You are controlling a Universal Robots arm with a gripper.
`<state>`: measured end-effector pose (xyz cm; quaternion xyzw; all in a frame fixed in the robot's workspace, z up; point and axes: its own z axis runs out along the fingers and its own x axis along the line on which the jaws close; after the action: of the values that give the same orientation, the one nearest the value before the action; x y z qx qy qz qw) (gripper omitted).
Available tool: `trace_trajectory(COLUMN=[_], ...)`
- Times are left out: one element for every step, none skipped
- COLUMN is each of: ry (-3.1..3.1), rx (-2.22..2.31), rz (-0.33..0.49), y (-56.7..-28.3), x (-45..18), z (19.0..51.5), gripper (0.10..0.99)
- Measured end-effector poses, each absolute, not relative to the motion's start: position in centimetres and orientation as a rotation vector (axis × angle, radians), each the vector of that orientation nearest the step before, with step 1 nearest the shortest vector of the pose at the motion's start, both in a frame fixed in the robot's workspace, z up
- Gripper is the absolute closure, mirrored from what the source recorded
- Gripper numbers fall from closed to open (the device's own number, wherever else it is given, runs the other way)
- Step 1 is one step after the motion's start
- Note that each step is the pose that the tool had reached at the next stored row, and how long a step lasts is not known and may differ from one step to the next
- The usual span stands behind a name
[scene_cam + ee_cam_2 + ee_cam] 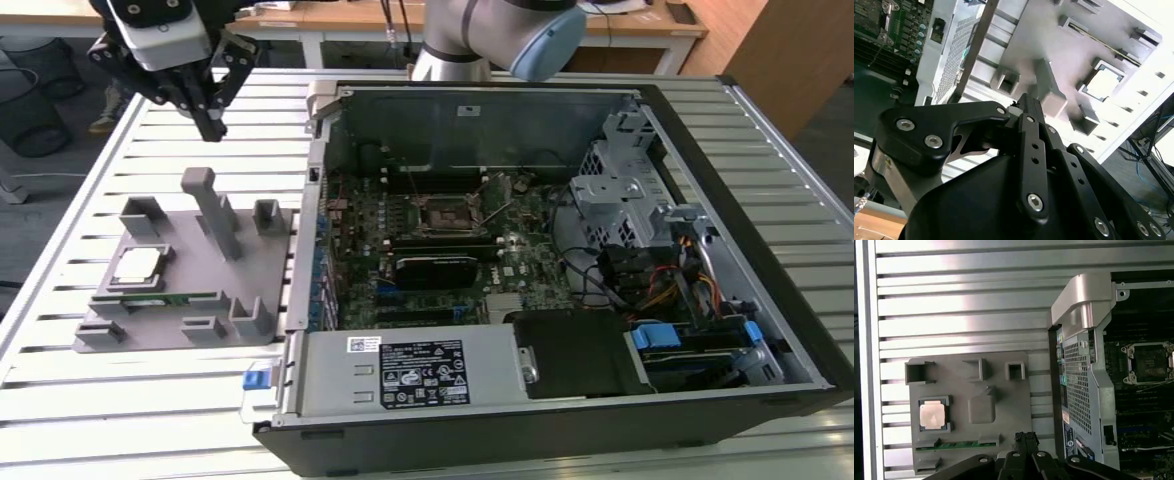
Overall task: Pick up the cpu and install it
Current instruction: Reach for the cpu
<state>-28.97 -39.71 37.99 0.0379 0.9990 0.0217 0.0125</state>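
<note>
Open PC case (534, 250) lies flat beside the fingers (208, 108), board up for top-down access. Gray fixture (134, 335) below them keeps the cpu (139, 264) flat in its pocket, well apart. Gripper (212, 130) fingers are clenched and empty.

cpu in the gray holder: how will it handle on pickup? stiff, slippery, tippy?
Probably stiff: the cpu is a flat square chip with a metal top. Likely slippery, as that top looks smooth. It lies flat in a recess of the gray holder, so tipping seems unlikely, though its thin edges offer little grip.
</note>
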Motion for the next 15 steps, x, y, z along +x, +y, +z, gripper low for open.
trace_trajectory(ry=[3.114, 3.114, 3.114, 3.115, 3.115, 3.116, 3.118, 3.122, 3.126, 3.13, 3.134, 3.135, 3.135, 3.135, 3.136], rx=[0.118, 0.118, 0.118, 0.118, 0.118, 0.118, 0.119, 0.119, 0.119, 0.119, 0.12, 0.12, 0.118, 0.111, 0.097], rz=[0.068, 0.068, 0.067, 0.068, 0.068, 0.068, 0.068, 0.071, 0.074, 0.077, 0.081, 0.085, 0.087, 0.089, 0.09], y=[-39.7, -39.6, -39.6, -39.6, -39.6, -39.5, -39.5, -39.5, -39.5, -39.5, -39.5, -39.4, -39.4, -39.4, -39.4], x=[-29.3, -29.7, -30.0, -30.3, -30.7, -31.0, -31.3, -31.6, -31.8, -32.0, -32.2, -32.5, -32.7, -32.9, -32.9], z=[38.0, 38.0, 38.0, 37.9, 37.9, 37.9, 37.9, 37.9, 37.9, 37.9, 37.9, 37.9, 37.8, 37.7, 37.7], gripper=[0.98, 0.98, 0.98, 0.98, 0.98, 0.98, 0.98, 0.98, 0.98, 0.98, 0.98, 0.98, 0.98, 0.98, 0.98])
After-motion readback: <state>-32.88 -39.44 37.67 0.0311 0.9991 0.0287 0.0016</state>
